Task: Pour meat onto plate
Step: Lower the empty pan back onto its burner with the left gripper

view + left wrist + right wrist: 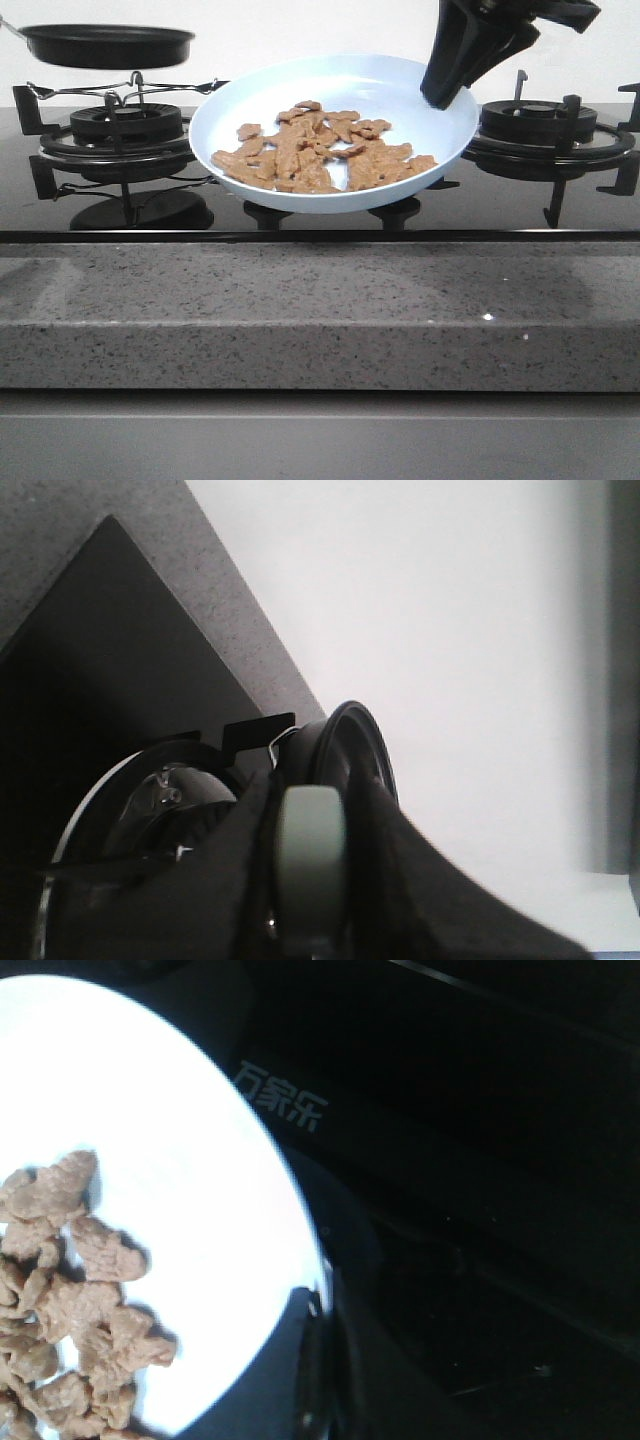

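Pour looks done, judging by how things lie: the pile of small flat orange-brown meat pieces (322, 150) sits inside the wide round pale-blue glossy plate (400, 85), spread over its middle and near side. The plate is tilted, near rim low, far rim raised, held above the black glass hob (500, 205) between the two burners.

Right tool (447, 92), black, comes down from the top right & pinches the plate's right rim; the right wrist view shows one dark finger (300, 1360) over the rim edge, w/ meat just beside it on the white surface.

Left tool (310, 920) is pressed together on a pale grey-green handle; the front view shows the black round frying pan (108, 45) lifted at top left, level, above the left burner grate (125, 125), well apart from the plate.

Next move, as I judge it: keep the plate held, tilted as it is, w/o sliding meat over the low near rim; pan goes back on the left grate.

Room: the grey speckled stone desk (320, 310) edge runs along the front. Burner grates flank the plate on both sides, so lowering needs care near the right grate (545, 130).
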